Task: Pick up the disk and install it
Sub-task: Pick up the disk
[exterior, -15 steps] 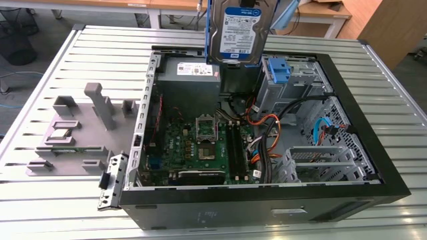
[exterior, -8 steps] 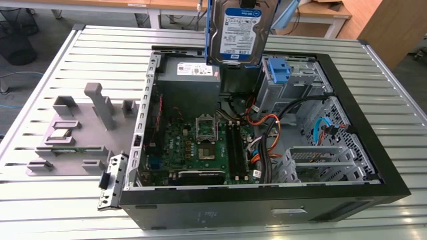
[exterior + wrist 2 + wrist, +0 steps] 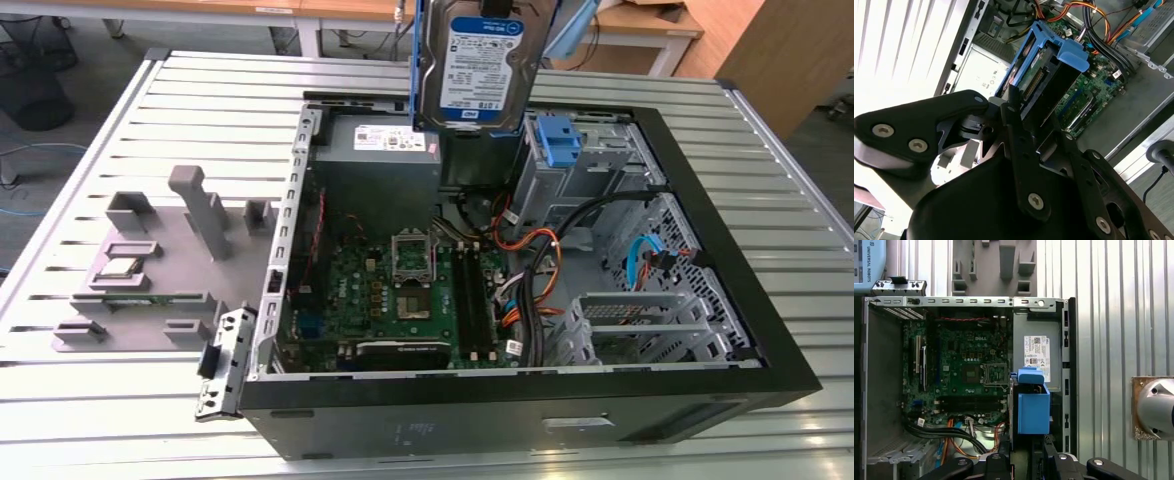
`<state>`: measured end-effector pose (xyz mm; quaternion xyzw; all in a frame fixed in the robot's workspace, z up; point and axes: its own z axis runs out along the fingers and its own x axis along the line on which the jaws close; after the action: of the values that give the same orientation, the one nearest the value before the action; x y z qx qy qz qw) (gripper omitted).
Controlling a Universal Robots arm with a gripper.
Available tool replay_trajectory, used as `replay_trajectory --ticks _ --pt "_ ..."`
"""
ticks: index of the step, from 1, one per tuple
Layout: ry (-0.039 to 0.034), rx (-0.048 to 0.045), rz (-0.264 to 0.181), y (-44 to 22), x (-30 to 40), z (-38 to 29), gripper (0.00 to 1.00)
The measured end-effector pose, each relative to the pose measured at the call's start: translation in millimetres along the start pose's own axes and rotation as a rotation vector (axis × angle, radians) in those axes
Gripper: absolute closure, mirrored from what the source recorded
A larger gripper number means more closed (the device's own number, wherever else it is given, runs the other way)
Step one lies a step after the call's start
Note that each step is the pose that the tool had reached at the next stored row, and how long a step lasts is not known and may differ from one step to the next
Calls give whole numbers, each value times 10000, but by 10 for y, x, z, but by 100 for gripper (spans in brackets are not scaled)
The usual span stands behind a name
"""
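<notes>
The disk (image 3: 474, 65) hangs upright above the back of the open computer case (image 3: 747, 330), its blue-and-white label facing the exterior camera and its blue carrier around it. In the second wrist view my gripper (image 3: 1036, 117) is shut on the disk (image 3: 1046, 75), with one black finger (image 3: 1015, 117) on each flat side and the blue handle tab (image 3: 1070, 52) pointing down toward the motherboard. In the first wrist view the disk (image 3: 1033, 407) is seen edge-on over the lower end of the grey power supply (image 3: 1037, 357) and the space just below it.
A blue plastic bracket (image 3: 558, 140) sits in the drive bay at the case's back, on the exterior view's right. Orange, blue and black cables (image 3: 547, 260) run beside the motherboard (image 3: 400, 290). A grey fixture block (image 3: 147, 260) stands on the slatted metal table (image 3: 134, 420).
</notes>
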<state>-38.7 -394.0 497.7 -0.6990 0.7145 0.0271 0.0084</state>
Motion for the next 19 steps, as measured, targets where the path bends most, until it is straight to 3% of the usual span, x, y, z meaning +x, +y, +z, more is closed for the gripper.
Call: replay_trajectory --ticks 19 --pt "0 0 0 -11 67 -4 65"
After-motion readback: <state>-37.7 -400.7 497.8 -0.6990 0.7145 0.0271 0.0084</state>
